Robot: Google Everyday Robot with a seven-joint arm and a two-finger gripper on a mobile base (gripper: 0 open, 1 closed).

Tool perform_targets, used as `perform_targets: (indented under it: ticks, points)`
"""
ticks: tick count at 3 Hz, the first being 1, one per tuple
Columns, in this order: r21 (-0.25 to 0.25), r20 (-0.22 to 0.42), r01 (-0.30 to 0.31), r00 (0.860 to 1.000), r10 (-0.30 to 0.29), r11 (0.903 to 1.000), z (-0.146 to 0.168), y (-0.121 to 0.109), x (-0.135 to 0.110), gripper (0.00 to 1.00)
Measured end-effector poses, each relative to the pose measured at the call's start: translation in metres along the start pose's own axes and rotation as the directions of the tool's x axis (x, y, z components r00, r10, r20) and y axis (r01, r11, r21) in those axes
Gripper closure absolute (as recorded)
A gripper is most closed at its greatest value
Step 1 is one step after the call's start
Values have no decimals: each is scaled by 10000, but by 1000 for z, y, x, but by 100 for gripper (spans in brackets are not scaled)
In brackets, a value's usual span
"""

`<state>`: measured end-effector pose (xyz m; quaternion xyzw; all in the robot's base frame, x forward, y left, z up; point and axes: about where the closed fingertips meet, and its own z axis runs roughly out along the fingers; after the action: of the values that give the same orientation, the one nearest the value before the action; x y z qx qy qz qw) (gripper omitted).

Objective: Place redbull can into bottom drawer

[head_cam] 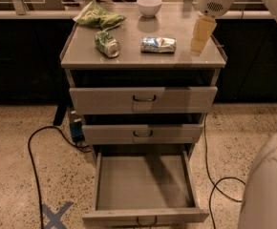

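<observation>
The redbull can [158,44] is a silver and blue can lying on its side on the grey cabinet top [143,56], near the middle. The bottom drawer [144,182] is pulled fully out below, its flat grey floor bare, a small loop handle on its front. My gripper [201,34] hangs over the right part of the cabinet top, to the right of the redbull can and apart from it. Nothing is seen in it.
A green can with a silver top [107,44] lies left of the redbull can. A green chip bag [98,18] and a white bowl [149,6] sit at the back. Two shallower drawers [143,99] are slightly open. Black cables [33,161] run over the speckled floor.
</observation>
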<state>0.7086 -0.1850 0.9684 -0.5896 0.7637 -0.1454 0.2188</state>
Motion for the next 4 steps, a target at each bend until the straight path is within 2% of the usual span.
perform_targets:
  ticks: [1,2,3,4]
  points:
    - [-100,90,189,9998,-188,9998,8,0,-5,0]
    - [-530,421,568,9976,-546,9970,32,-4,-23,0]
    - [-716,1006,836,9920,-762,9939,62,-20,-53,0]
    - [-902,1594,885,9845,-733,9920,97,-29,-82,0]
